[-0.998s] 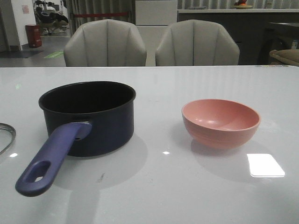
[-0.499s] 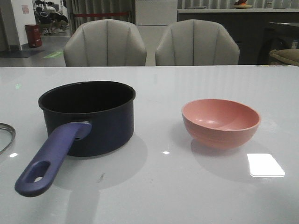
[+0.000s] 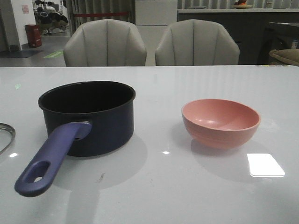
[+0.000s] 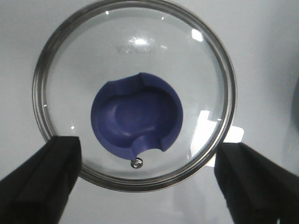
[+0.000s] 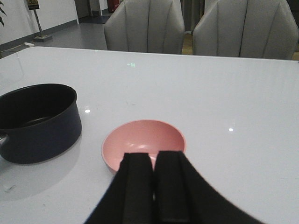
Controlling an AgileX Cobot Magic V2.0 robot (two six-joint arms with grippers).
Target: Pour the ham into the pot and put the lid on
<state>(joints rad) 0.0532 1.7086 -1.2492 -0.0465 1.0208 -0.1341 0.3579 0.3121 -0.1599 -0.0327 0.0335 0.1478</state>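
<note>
The dark navy pot (image 3: 88, 116) stands on the left of the table, its purple-blue handle (image 3: 46, 161) pointing to the front left. It also shows in the right wrist view (image 5: 37, 121). No ham shows in any view; the pot's inside is dark. The glass lid (image 4: 135, 51) with its dark blue knob (image 4: 137, 119) lies flat on the table; only its rim (image 3: 5, 135) shows at the front view's left edge. My left gripper (image 4: 147, 186) is open wide above the lid, empty. My right gripper (image 5: 154, 161) is shut and empty, just short of the pink bowl (image 5: 145, 140).
The salmon-pink bowl (image 3: 220, 122) stands right of the pot and looks empty. The white table (image 3: 159, 186) is glossy. Two grey chairs (image 3: 149, 44) stand behind its far edge. Neither arm shows in the front view.
</note>
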